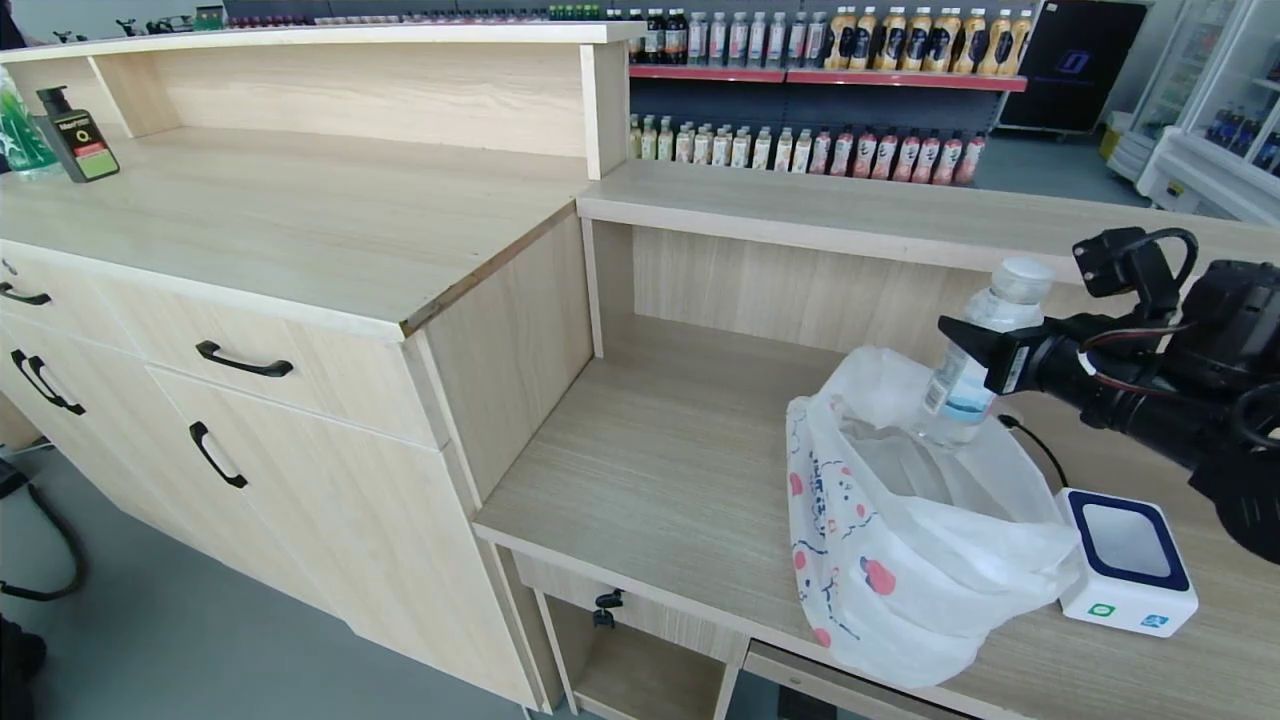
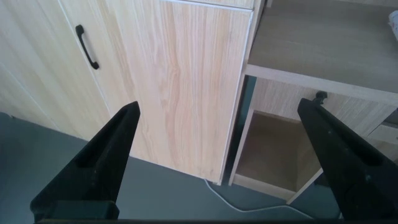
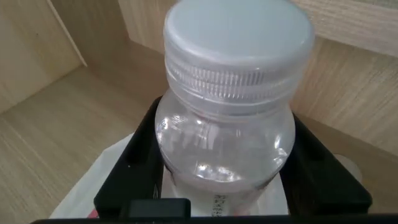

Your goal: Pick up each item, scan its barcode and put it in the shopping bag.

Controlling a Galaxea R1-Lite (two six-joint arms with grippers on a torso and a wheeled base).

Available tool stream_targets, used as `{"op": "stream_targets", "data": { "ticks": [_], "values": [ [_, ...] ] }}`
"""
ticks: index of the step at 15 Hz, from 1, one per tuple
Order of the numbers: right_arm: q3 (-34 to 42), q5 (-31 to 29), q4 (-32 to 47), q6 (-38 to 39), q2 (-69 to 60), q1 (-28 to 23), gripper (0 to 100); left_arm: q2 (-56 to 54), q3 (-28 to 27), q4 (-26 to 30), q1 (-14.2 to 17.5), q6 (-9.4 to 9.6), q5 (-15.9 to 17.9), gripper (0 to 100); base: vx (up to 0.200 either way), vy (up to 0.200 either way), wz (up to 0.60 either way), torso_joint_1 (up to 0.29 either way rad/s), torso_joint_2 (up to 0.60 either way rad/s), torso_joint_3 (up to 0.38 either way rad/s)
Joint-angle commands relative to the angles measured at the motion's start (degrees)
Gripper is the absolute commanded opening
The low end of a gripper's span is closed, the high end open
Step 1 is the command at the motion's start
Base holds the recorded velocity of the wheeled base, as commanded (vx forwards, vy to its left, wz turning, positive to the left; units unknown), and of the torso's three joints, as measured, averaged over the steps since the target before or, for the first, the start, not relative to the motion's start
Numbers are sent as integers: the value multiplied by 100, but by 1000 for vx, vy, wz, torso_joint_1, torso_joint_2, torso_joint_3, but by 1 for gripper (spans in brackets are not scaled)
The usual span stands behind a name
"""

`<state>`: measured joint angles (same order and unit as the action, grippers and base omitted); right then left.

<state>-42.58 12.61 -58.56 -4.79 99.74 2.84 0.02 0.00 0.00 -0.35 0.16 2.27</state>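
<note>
My right gripper (image 1: 985,350) is shut on a clear water bottle (image 1: 975,352) with a white cap, holding it upright over the open mouth of the white patterned shopping bag (image 1: 900,530) on the lower counter. In the right wrist view the water bottle (image 3: 227,112) sits between the black fingers (image 3: 134,180), with the bag (image 3: 93,193) below it. The white scanner (image 1: 1128,562) with a dark blue rim stands just right of the bag. My left gripper (image 2: 227,162) hangs open in front of the cabinets, well above the floor, with nothing between its fingers.
A tall wooden counter (image 1: 280,220) with drawers and black handles rises at the left; a dark pump bottle (image 1: 78,135) stands at its far left. A wooden ledge (image 1: 850,210) runs behind the bag. Drink shelves (image 1: 820,80) line the back wall.
</note>
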Motion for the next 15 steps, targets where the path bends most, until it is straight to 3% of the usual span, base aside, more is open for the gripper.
{"op": "stream_targets", "data": {
  "ticks": [1,9,15],
  "values": [
    [-40,313,-182,-31,502,50,0,6,0,0,0,2,2,100,0,0,0,0,0,0],
    [-145,717,-1157,-83,1539,-64,0,6,0,0,0,2,2,100,0,0,0,0,0,0],
    [-303,823,-1201,-215,1891,-64,0,6,0,0,0,2,2,100,0,0,0,0,0,0]
  ]
}}
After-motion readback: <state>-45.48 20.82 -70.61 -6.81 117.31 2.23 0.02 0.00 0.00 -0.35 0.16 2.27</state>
